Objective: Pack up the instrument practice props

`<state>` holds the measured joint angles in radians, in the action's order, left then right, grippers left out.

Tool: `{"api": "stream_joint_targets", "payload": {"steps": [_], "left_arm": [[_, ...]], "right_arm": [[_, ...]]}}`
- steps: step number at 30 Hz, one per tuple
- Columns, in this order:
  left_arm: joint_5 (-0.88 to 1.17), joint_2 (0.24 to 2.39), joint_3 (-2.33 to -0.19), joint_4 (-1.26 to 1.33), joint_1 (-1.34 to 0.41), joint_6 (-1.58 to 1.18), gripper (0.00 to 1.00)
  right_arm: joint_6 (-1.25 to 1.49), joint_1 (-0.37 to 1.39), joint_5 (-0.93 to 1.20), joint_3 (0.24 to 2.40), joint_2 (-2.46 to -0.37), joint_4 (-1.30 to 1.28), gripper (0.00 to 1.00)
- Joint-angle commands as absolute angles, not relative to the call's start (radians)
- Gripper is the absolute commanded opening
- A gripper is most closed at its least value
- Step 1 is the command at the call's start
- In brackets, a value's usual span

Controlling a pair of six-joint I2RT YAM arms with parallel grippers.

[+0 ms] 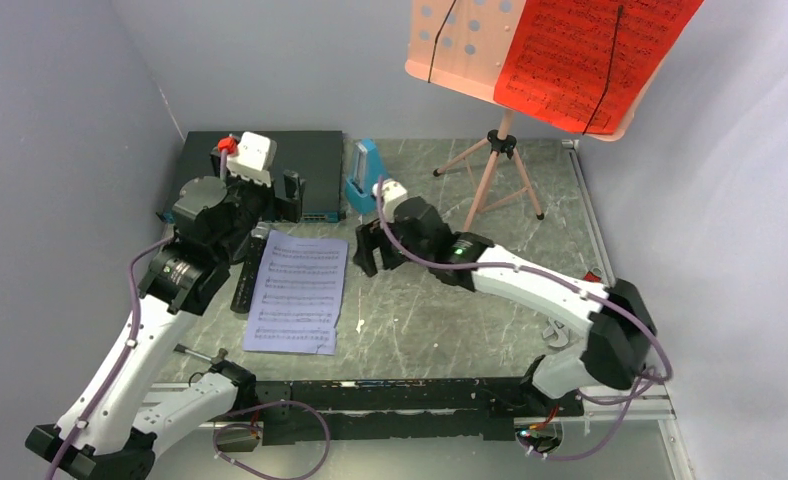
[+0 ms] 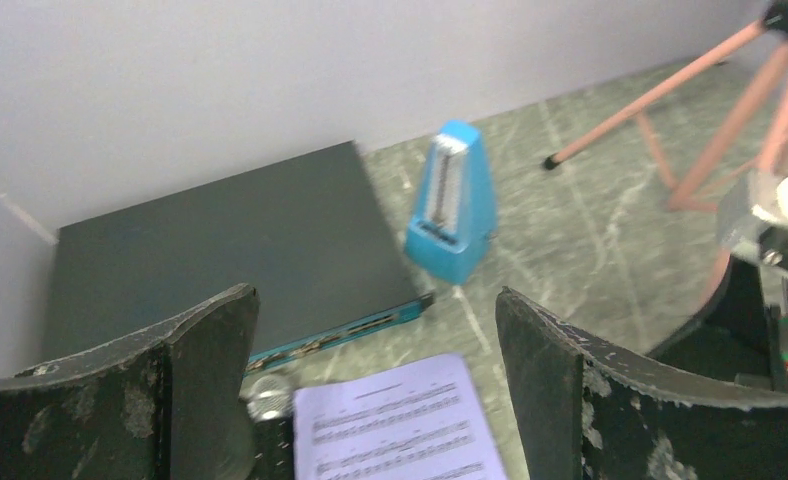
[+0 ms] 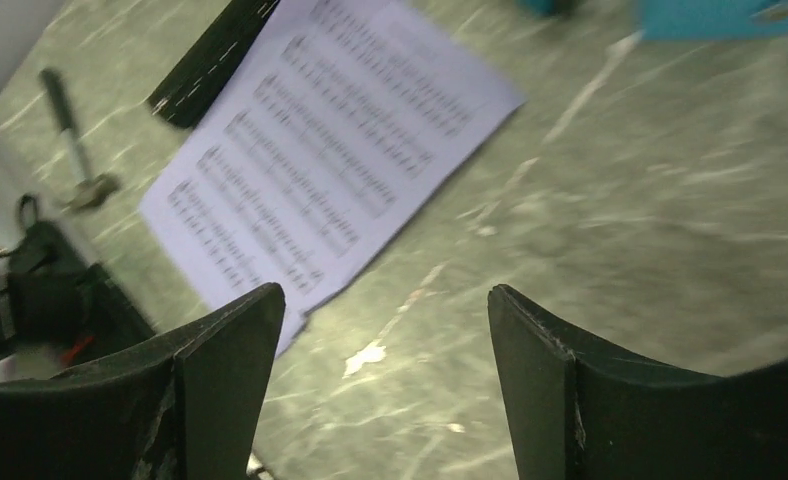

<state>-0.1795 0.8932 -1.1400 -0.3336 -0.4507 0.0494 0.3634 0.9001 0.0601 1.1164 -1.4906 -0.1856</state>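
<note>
The pink tripod music stand (image 1: 500, 150) stands at the back with a red music sheet (image 1: 585, 55) clipped on its perforated board. A lavender music sheet (image 1: 298, 290) lies flat on the table, and the black microphone (image 1: 250, 270) lies along its left edge, silver mesh head (image 2: 268, 395) toward the back. The blue pyramid metronome (image 1: 363, 175) stands upright beside the black box. My left gripper (image 2: 375, 295) hovers open above the sheet's far end, holding nothing. My right gripper (image 3: 385, 290) is open and empty over bare table just right of the lavender sheet (image 3: 310, 150).
A large flat black electronics box (image 1: 310, 160) lies at the back left, against the wall. A metal hammer (image 1: 200, 355) lies near the left arm's base. Grey walls close in the left, back and right sides. The stand's legs (image 2: 710, 120) spread right of the metronome (image 2: 455, 205).
</note>
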Motion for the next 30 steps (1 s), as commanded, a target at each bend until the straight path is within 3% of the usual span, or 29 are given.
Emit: {"api": "stream_joint_targets", "payload": {"steps": [1,4,12,24,30], "left_arm": [[-0.001,0.938,-1.241,-0.311,-0.446,-0.060,0.93],[0.100,0.996,-1.285,-0.260,-0.448,-0.105,0.93],[0.239,1.216,-1.440,-0.119,-0.516,-0.185,0.91],[0.277,1.525,-1.741,0.043,-0.657,-0.112,0.93],[0.289,1.664,-1.878,0.158,-0.661,-0.085,0.94]], "right_arm": [[0.154,0.872,-0.258,1.127,-1.342,-0.280,0.79],[0.077,0.827,-0.329,1.141,-1.237,-0.305,0.79],[0.008,0.586,-0.241,1.203,-1.000,-0.327,0.77],[-0.190,0.553,-0.492,1.243,-0.826,-0.227,0.73],[-0.288,0.549,-0.586,1.308,-0.836,-0.188,0.73]]}}
